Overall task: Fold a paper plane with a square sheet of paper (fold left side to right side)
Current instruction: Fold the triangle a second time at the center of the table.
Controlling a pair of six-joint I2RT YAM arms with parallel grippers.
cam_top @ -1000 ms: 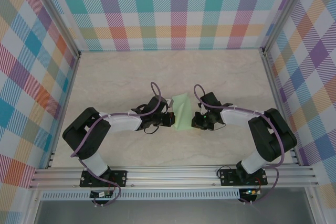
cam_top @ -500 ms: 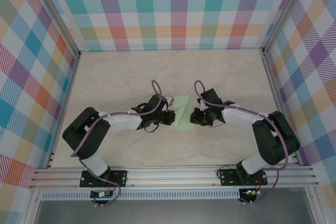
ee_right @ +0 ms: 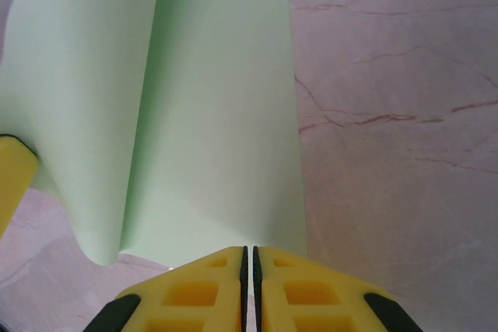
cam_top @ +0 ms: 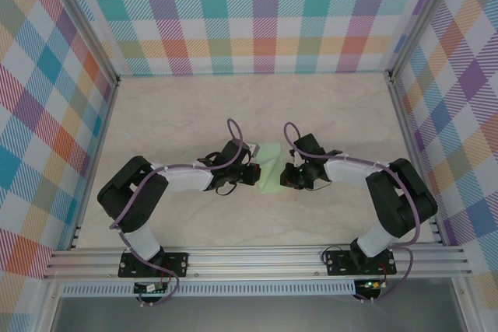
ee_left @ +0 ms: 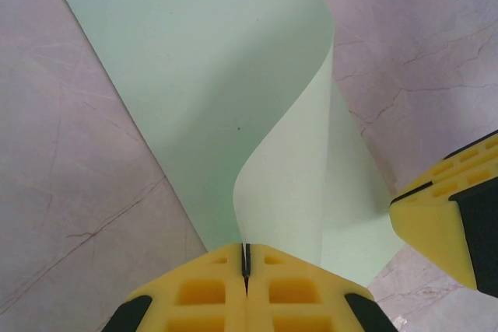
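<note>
While the left gripper [ee_left: 245, 260] has its fingers clamped on the upcurled edge of the square sheet of paper [cam_top: 270, 166] at mid-table [cam_top: 194, 114], the right gripper [ee_right: 250, 258], fingers nearly together, meets the sheet's flat opposite edge, so the paper lies between them.

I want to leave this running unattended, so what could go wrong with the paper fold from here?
1. Only the left gripper pinches an edge of the square sheet of paper; pulling could tear the sheet or slip it free.
2. The sheet bows up in a loose curl, so the edges might land misaligned and the crease come out skewed.
3. The grippers sit close together; they could bump as the fold closes.
</note>
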